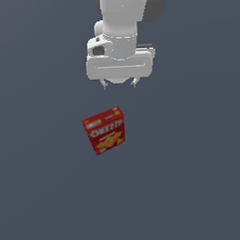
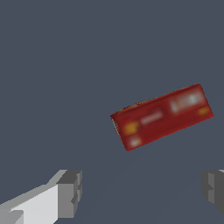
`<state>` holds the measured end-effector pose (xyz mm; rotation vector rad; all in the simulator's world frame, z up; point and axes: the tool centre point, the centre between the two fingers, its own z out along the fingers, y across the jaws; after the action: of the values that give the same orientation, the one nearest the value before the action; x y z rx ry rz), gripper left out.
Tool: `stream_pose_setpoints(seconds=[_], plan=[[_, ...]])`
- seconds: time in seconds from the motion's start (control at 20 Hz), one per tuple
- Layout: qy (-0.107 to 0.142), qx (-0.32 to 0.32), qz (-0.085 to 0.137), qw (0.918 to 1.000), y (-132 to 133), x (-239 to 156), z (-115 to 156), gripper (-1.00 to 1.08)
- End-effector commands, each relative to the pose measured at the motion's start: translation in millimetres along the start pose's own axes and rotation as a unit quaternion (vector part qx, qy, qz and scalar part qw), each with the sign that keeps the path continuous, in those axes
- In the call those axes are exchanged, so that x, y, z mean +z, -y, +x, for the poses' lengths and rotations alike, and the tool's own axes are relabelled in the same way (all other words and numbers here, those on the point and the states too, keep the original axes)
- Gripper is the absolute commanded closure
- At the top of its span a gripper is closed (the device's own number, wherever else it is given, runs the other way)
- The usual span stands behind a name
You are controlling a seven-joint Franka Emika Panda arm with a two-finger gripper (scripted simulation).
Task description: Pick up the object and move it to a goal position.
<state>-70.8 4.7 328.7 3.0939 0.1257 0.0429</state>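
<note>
- The red box (image 1: 104,131) sits on the gray table (image 1: 195,188), turned a bit to one side.
- The gripper (image 1: 120,84) hangs above it with its fingers wide apart — it holds nothing.
- I think this is the reaching step; the box is not picked up yet.
- Next, the gripper likely needs to turn to match the box, go down around it, and squeeze — then lift.
</note>
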Motion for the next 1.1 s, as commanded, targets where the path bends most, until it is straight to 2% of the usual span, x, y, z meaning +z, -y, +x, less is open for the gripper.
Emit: stream_pose_setpoints(seconds=[0.0, 0.5, 1.05], plan=[[0.0, 0.0, 0.0, 1.0, 0, 0, 0, -0.92], [0.0, 0.03, -0.004, 0.9995, -29, -5, -7, -0.92], [0.0, 0.053, -0.003, 0.9986, -30, -2, -4, -0.92]])
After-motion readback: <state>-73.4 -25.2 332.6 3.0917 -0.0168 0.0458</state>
